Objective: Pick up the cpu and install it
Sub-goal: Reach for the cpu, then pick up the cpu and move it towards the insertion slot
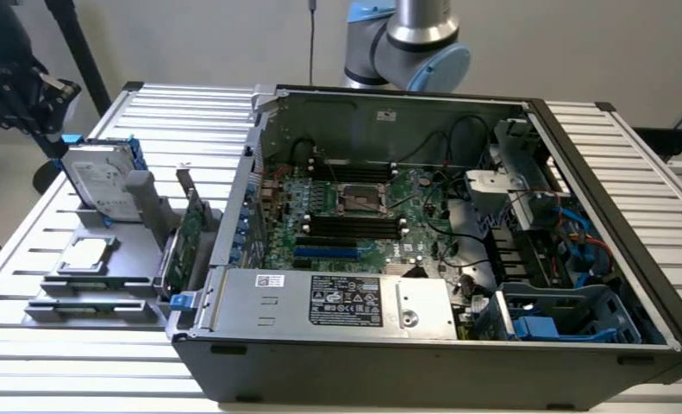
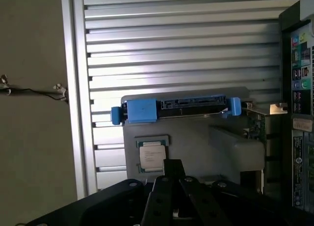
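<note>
The cpu [image 1: 88,253] is a small silver square with a greenish rim. It lies flat on a grey holder [image 1: 116,285] on the table, at the exterior view's left of the open computer case [image 1: 433,362]. In the wrist view the cpu [image 2: 152,155] sits just beyond my gripper [image 2: 172,167], whose black fingers are shut together with nothing between them. My gripper hangs above the cpu and does not touch it. The dark socket frame [image 1: 361,200] lies on the green motherboard inside the case. Part of the arm [image 1: 409,43] rises behind the case.
A silver hard drive with blue clips [image 1: 99,177] stands upright in the holder behind the cpu, edge-on as the hard drive [image 2: 176,108] in the wrist view. A green card stands between holder and case. The slatted metal table [image 1: 41,379] carries everything. My gripper shows at the far corner.
</note>
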Tool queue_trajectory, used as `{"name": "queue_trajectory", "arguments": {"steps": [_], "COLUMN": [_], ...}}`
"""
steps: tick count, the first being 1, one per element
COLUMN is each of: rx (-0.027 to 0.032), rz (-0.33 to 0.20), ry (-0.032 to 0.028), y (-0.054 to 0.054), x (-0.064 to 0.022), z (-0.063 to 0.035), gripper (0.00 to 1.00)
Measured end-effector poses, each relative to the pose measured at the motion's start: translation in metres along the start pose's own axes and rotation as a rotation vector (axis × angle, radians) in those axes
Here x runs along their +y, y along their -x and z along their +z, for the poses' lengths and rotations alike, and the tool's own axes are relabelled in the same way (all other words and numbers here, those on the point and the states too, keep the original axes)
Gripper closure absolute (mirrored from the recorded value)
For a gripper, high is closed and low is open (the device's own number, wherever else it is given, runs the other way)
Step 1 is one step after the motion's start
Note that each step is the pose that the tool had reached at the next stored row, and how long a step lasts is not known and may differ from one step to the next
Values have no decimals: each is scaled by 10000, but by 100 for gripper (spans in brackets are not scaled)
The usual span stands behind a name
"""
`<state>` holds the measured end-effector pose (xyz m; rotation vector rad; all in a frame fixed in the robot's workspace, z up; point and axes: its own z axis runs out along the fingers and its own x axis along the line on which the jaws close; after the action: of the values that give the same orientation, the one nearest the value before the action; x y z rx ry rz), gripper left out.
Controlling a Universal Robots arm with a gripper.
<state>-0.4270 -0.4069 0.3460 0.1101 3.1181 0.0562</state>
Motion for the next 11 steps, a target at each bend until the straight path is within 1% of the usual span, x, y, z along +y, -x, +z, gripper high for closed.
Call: {"name": "queue_trajectory", "arguments": {"steps": [1, 2, 11], "rx": [1, 3, 5], "rz": [0, 1, 0], "ry": [-3, -5, -6], "y": [-44, -54, -54], "x": [-5, -6, -6], "z": [5, 6, 5], "gripper": [89, 89, 89]}}
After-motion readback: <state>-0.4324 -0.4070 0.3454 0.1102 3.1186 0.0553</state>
